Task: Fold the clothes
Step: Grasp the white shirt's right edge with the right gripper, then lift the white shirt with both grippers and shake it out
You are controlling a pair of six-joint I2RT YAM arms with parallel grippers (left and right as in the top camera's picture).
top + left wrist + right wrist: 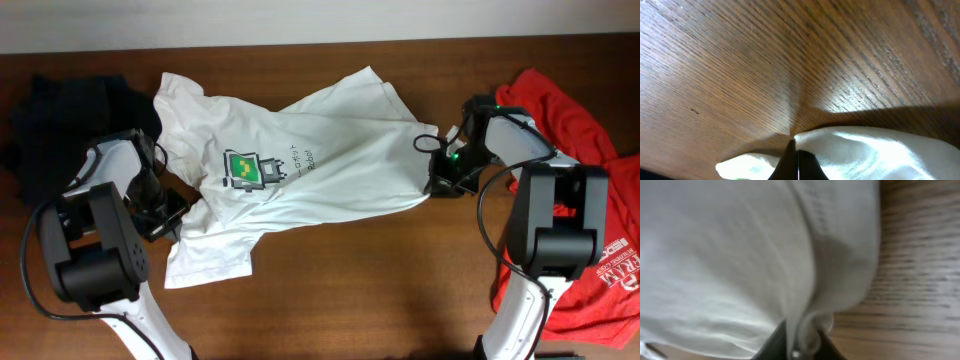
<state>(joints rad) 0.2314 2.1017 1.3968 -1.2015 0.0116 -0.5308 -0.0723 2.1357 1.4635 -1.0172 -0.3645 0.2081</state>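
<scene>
Right claw [799, 347]: pinched shut on the right edge of the white short-sleeved cotton T-shirt [320, 170], likely to stretch it flat.
Left claw [797, 162]: closed on its left edge, low over the wooden table [765, 60].
T-shirt position: mid-table, rumpled, print up.
Obstructions: orange-red T-shirt [570, 130] right; dark garment pile [70, 110] far left.

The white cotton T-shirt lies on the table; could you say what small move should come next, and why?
Probably draw the left gripper and right gripper apart: both seem to pinch edges of the white cotton T-shirt, which lies creased, not flat.
</scene>
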